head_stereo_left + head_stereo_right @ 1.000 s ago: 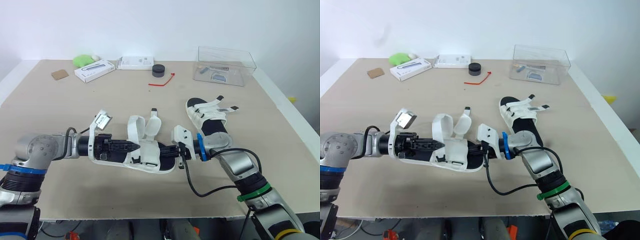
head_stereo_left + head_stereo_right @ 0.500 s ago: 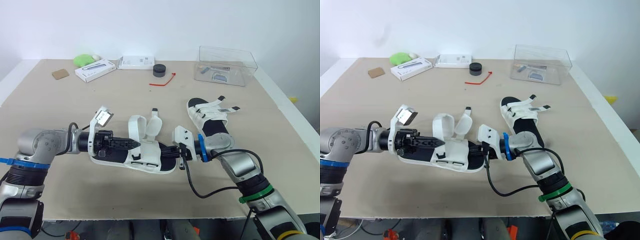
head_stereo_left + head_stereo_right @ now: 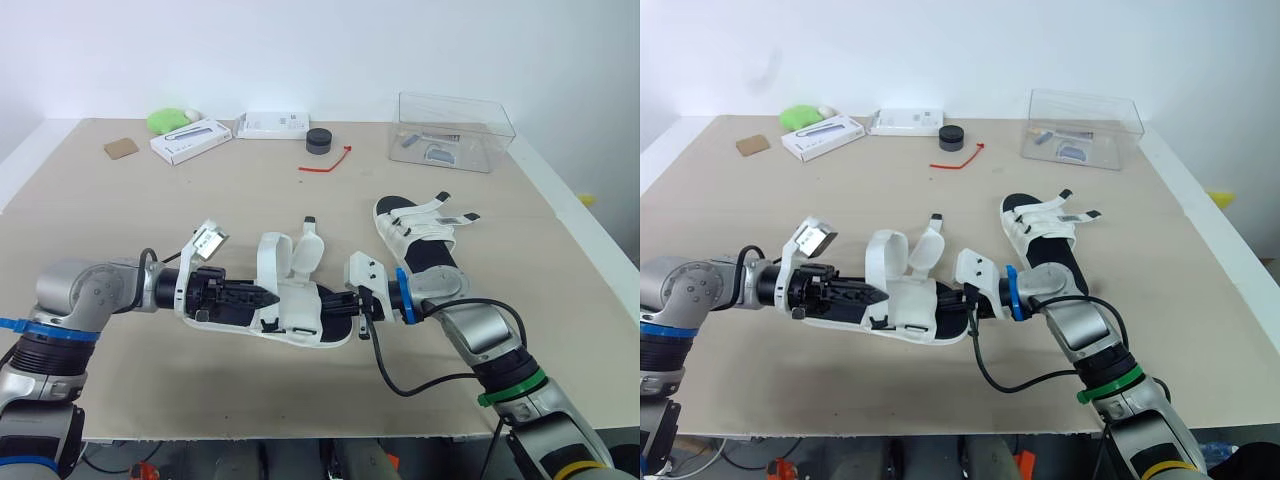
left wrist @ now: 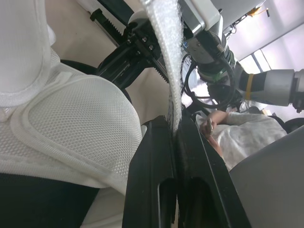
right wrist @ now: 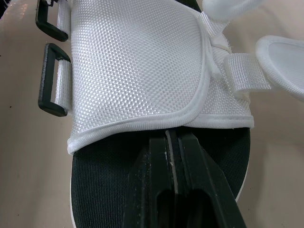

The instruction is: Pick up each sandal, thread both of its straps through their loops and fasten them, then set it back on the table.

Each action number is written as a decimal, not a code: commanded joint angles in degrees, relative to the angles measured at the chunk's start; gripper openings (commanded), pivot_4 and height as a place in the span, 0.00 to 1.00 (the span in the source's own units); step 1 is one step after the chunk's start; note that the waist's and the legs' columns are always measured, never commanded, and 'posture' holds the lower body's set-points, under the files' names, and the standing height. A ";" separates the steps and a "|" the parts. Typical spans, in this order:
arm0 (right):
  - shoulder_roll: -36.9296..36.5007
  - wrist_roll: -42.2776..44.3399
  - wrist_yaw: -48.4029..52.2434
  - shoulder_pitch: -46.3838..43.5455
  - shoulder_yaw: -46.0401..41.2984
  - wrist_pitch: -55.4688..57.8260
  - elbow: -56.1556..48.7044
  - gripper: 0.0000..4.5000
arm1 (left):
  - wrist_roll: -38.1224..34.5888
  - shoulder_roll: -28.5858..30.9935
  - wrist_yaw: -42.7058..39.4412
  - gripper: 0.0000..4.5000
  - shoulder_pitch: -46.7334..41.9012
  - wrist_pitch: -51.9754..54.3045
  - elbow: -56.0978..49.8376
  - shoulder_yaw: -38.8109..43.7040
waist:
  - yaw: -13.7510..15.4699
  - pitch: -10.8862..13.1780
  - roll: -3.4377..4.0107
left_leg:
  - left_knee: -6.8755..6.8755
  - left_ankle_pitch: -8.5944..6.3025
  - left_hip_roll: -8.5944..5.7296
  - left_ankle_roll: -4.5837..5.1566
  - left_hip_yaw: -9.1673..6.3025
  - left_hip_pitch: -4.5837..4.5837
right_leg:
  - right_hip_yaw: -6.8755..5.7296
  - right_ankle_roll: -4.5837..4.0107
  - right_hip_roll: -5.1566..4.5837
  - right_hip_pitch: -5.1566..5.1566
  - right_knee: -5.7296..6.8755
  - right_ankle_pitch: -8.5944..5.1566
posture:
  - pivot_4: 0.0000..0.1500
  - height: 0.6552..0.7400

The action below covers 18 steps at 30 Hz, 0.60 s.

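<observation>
Left eye view: left gripper (image 3: 270, 297) lower

Two head views look down over the table (image 3: 300, 220) toward 12 o'clock. Wrist views, facing 3 and 9 o'clock, press close against the sandal (image 5: 137, 71) all four share.

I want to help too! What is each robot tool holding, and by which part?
Left tool pinches the near sandal's strap; right tool seems to clamp that sandal's end.
</observation>
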 commanded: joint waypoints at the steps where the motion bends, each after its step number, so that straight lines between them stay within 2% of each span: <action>1: -0.47 -0.30 -0.50 0.62 -0.33 0.48 -1.42 0.00 | 1.37 -0.02 -1.33 0.01 -0.76 -0.89 -0.75 -0.73 | 0.00 0.00 0.00 | 0.00 0.00 0.00 0.00 0.00 0.00 | 0.00 0.00 0.00 0.00 0.00 0.00 | 1.00 1.00; 18: -0.51 -0.13 -0.99 0.96 -0.39 1.21 -1.94 0.00 | 5.90 -0.79 -4.74 0.01 -3.53 -3.72 -0.02 -3.49 | 0.01 0.00 0.00 | 0.00 0.00 -0.03 0.00 -0.03 -0.02 | -0.02 0.01 0.01 0.00 0.00 -0.02 | 1.00 1.00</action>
